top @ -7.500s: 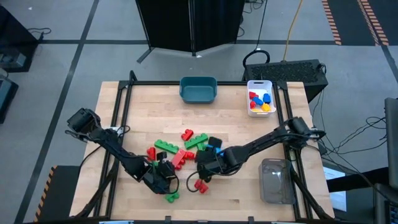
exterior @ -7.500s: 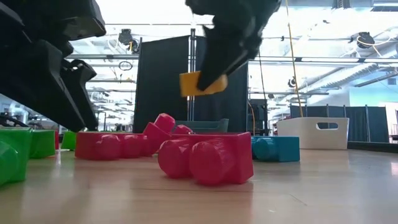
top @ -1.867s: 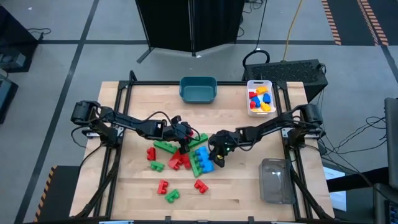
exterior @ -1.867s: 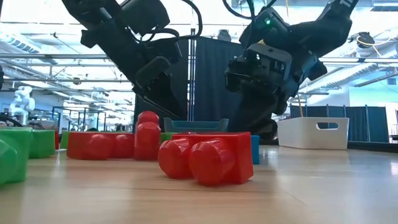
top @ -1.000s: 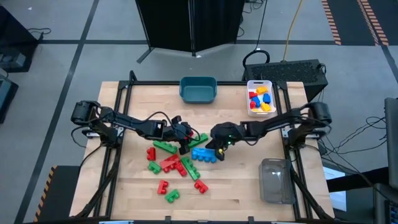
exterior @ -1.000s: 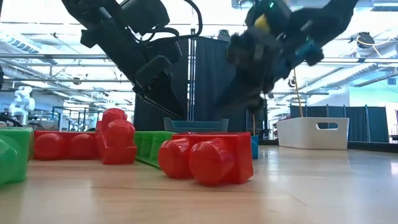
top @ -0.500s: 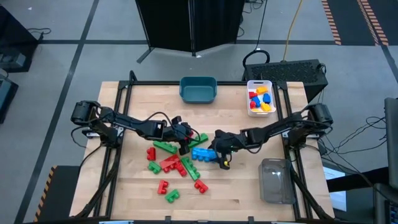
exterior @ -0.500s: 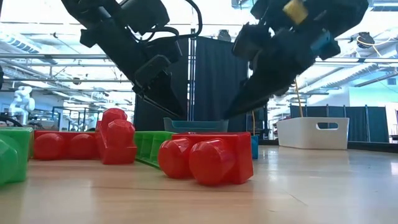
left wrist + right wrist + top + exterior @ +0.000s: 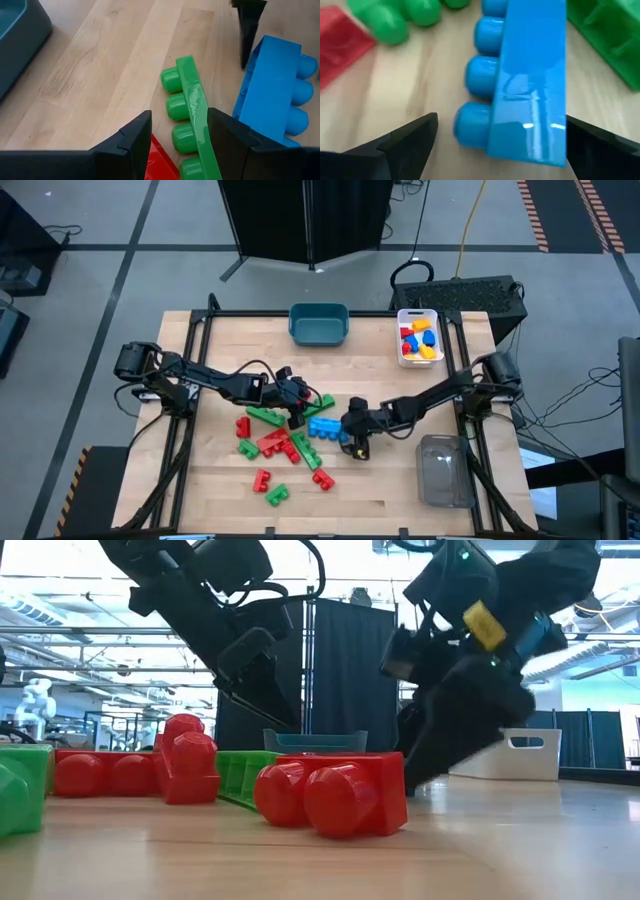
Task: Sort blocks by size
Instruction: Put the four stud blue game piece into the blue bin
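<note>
- Right gripper (image 9: pixel 352 438) down near mid-table, just beside the long blue block (image 9: pixel 324 428); fingers (image 9: pixel 407 142) spread wide either side of that block in the right wrist view, not closed on it, nothing held.
- Same blue block (image 9: pixel 527 82) lying on its side on the wood, studs pointing sideways.
- Left gripper (image 9: pixel 296 411) over the middle of the pile, fingers (image 9: pixel 131 145) set apart around the end of a long green block (image 9: pixel 192 122); no contact visible, nothing lifted.
- Green block tipped on its edge in the left wrist view, studs to one side, blue block (image 9: pixel 272 90) just beside it.
- Remaining blocks scattered on the table (image 9: pixel 420 485) in front of the grippers: a red block (image 9: pixel 242 426), a green one (image 9: pixel 250 447), a red piece (image 9: pixel 262 479) and a green piece (image 9: pixel 276 495) nearest the front edge, another red one (image 9: pixel 322 478) close by.
- In the low view, a red block (image 9: pixel 335 795) lying closest to the camera, studs facing forward.
- White bin (image 9: pixel 419 337) at the far right corner with red, blue and yellow blocks inside.
- Teal bin (image 9: pixel 319 323) at the far edge, centre.
- Clear bin (image 9: pixel 441 471) near the front right.
</note>
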